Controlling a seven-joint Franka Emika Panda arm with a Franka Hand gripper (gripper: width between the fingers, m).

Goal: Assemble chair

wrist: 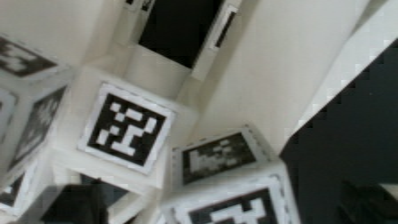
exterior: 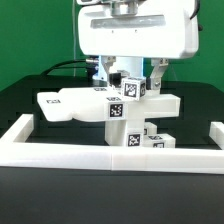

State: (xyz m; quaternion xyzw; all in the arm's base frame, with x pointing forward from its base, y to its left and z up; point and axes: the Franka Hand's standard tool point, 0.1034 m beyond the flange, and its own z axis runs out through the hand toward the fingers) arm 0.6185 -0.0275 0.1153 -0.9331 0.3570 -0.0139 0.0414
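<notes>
While my pincer [exterior: 133, 72] stands open, holding nothing, the chair [exterior: 110, 104] rests on the bench against the border wall [exterior: 110, 153], directly beneath my fingers; its seat plate runs crosswise along that wall.

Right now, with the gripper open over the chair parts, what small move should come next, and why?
Probably close the open gripper where it is, on the tagged block already between its fingers. Its fingers stand apart, gripping nothing, at the top of the chair assembly on the black table.
</notes>
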